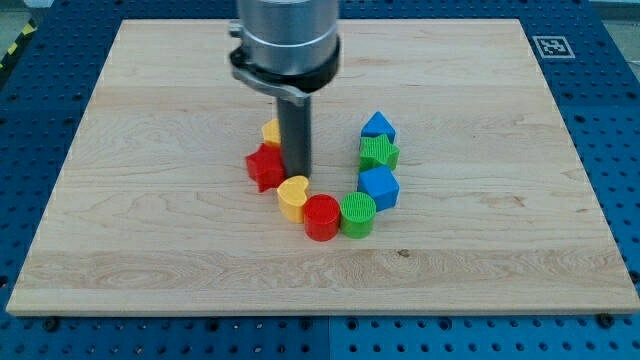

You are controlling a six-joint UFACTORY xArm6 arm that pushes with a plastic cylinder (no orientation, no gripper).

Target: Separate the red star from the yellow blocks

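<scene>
My tip stands just right of the red star and touches it, right above the yellow heart. The red star sits a little left of the line of blocks. A yellow block lies above the star, partly hidden behind the rod; its shape cannot be made out. The yellow heart lies below and right of the star, close to it.
A red cylinder and a green cylinder sit right of the heart. A blue block, a green star and a blue triangle block run up the right side. All lie on the wooden board.
</scene>
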